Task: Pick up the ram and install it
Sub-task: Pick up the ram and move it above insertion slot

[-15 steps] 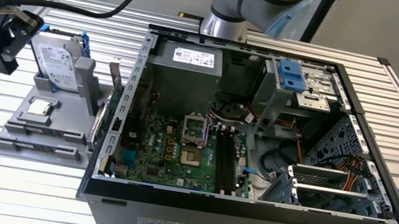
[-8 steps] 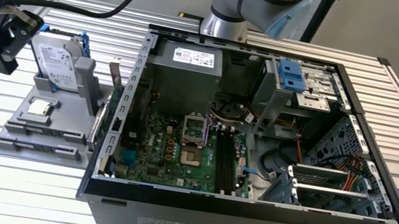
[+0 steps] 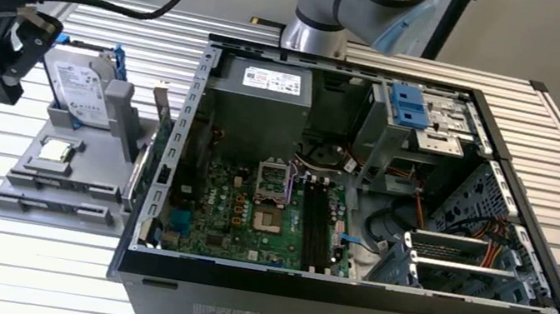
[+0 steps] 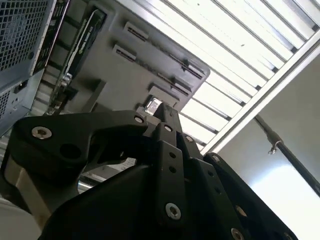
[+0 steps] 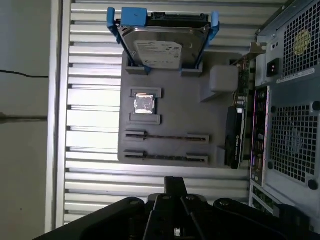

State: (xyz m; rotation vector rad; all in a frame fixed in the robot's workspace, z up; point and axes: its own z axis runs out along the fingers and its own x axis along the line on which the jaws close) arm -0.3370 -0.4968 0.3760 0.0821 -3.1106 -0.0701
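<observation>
**Grey tray holds two rams; gripper raised off to one side**

In the exterior view, the gripper (image 3: 8, 84) is seen at the view's left edge. It is judged to be raised above the table (image 3: 4, 265), beside the hard drive (image 3: 75, 87) that stands at the far end of the tray (image 3: 2, 207). Two rams are set on edge in slots at the tray's near end. An inner ram (image 3: 66, 189) is placed next to the chip (image 3: 56, 149), and an outer ram (image 3: 55, 210) by the rim. Both lie well apart from the gripper, below it and toward the view's right. Their long axis is laid along the table's slats and points at the open case (image 3: 346, 311). Which of the two is meant cannot be told. The gripper is closed. No stick is seen in it, so the pick-up is judged not yet begun.

In the second wrist view, the gripper (image 4: 162, 120) is shown from behind as black linkage. The tray (image 4: 115, 80) is seen beyond it at a slant, with the outer ram (image 4: 164, 51) and inner ram (image 4: 150, 71) traced as thin lines between their end holders.

In the first wrist view, the tray (image 5: 170, 100) is given squarely from above, past the gripper (image 5: 175, 186). The parallel run of the inner ram (image 5: 166, 136) and outer ram (image 5: 166, 157) is read most plainly here. A dark card (image 5: 232, 140) is seen on edge between tray and case, at right angles to them. The gripper's stand-off is better judged from the exterior view.
</observation>
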